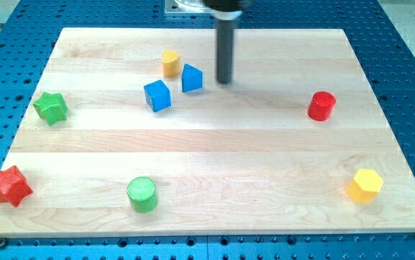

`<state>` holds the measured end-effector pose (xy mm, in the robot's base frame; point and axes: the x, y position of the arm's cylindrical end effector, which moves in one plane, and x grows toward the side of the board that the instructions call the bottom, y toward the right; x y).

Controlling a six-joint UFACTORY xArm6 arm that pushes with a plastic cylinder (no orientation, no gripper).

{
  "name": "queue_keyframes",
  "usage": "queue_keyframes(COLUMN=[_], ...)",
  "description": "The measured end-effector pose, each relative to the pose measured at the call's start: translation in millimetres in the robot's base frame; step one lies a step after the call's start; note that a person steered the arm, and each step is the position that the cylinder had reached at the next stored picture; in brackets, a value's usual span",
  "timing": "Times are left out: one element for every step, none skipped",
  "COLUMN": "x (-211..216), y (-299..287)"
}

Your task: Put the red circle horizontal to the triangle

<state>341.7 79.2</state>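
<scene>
The red circle (321,106) stands near the board's right side, a little above mid-height. The blue triangle (191,78) lies at upper centre, with a blue cube (157,95) just to its lower left and a small yellow block (169,63) to its upper left. My tip (224,81) is down on the board just right of the blue triangle, a small gap from it, and far left of the red circle. The rod rises dark and straight to the view's top.
A green star (50,107) sits at the left edge, a red star (9,185) at the lower left corner, a green circle (142,194) at lower centre-left, a yellow hexagon (365,185) at lower right. The wooden board (207,152) lies on a blue perforated table.
</scene>
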Motion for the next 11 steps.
queue_keyframes(x=[0.4,26.3,109.4,82.0,32.2,25.1,34.6,62.4,83.1,96.2,61.2], y=[120.4,228.2,222.1,150.3,87.9,82.3,101.9,110.3,117.7,74.0,36.1])
